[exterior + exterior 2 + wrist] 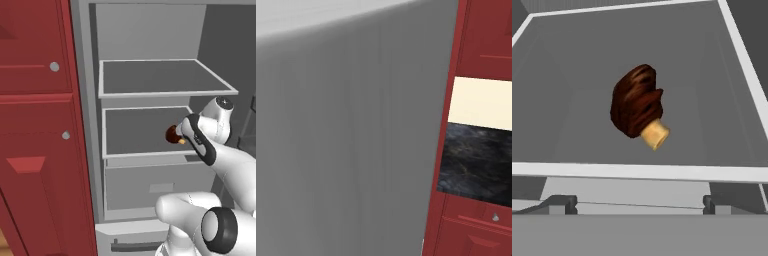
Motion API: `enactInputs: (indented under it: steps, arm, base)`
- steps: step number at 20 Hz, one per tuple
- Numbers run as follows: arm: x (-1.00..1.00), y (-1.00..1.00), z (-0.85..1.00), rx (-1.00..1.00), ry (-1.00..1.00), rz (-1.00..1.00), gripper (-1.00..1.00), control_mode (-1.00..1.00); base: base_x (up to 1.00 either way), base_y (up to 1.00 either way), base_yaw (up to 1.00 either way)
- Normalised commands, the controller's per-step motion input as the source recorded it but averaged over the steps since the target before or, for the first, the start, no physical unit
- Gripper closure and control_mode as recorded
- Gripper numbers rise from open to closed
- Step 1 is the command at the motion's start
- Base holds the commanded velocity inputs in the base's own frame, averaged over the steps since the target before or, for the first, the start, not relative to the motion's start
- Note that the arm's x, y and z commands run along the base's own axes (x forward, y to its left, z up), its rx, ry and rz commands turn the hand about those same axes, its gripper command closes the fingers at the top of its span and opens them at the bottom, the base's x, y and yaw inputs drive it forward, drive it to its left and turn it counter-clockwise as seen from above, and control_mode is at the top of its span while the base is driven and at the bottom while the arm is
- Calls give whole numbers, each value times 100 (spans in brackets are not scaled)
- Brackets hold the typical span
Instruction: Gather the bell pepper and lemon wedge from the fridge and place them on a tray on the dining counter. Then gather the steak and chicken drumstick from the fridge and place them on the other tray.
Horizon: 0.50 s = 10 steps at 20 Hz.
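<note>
I'm on the meat half of the job: the chicken drumstick (636, 107) lies mid-frame on the fridge shelf (572, 60). My gripper (634, 202) hangs released before it; next I must reach in and close around the meaty end.

Matt grey shelf (587, 65) — (smooth) plastic-like

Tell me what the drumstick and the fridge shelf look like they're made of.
Drumstick: cooked meat, judging by its streaky dark-brown glazed surface, with a pale tan bone end sticking out. Shelf: flat matte grey panel with a lighter rim, probably plastic or frosted glass; the rendering leaves that open.
</note>
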Motion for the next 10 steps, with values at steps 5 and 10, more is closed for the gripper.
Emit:
enactInputs:
  steps: [5,10]
  arm:
    - [0,0,0,0,0,0,-100,100]
    - [0,0,0,0,0,0,-100,100]
  base:
    - [33,1,-1]
    - [17,4,0]
